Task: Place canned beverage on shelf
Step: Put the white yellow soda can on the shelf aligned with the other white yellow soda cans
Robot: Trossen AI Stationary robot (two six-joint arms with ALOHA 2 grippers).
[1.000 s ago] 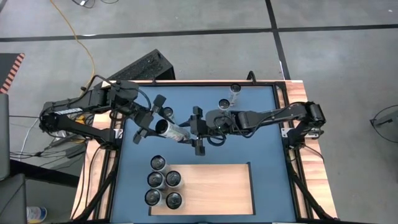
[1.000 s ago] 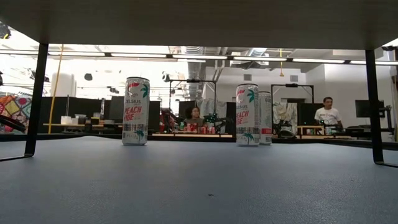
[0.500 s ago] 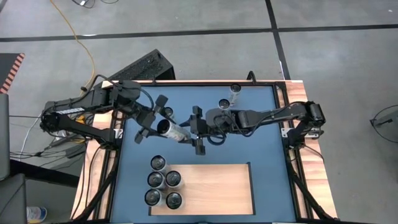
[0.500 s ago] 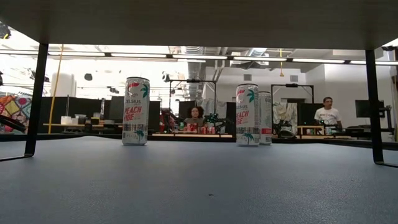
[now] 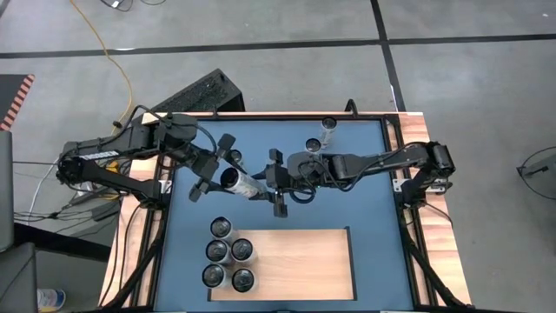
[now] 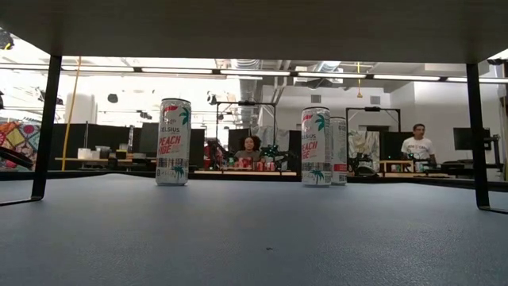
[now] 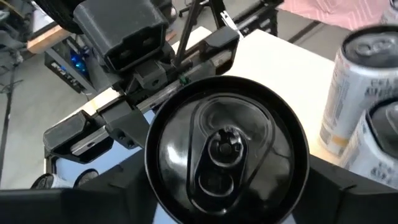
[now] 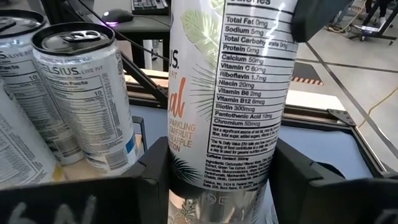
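Can in hand: we see a slim white drinks can (image 5: pixel 237 182) carried on its side above the blue table (image 5: pixel 365 191), caught between our two grippers, well clear of the surface.
Left gripper: our left gripper (image 5: pixel 211 167) sits at the can's lid end; its wrist view looks straight down on the dark lid and pull tab (image 7: pixel 225 149), with a finger on each side. We cannot tell whether those fingers press the can or stand just off it.
Right gripper: our right gripper (image 5: pixel 276 183) has the other end of the can, its dark fingers (image 8: pixel 298 180) flanking the printed wall just above the base. They look snug against it, so we judge this gripper is gripping the can.
Shelf: the pale wooden shelf (image 5: pixel 304 261) lies ahead of and below the right gripper, near but apart. Five cans (image 5: pixel 228 252) stand clustered at the end of the shelf nearer the left arm; the rest of it is bare.
Other cans: two more cans (image 5: pixel 320 135) stand on the blue table behind the right gripper.
How it will handle: we judge the can rigid if full, with thin walls that dent under a hard squeeze, and smooth printed metal that may slip. It is tall and narrow, so it tips easily.
Where to hold: across the round body at mid height, fingers on opposite sides, firm but not crushing.
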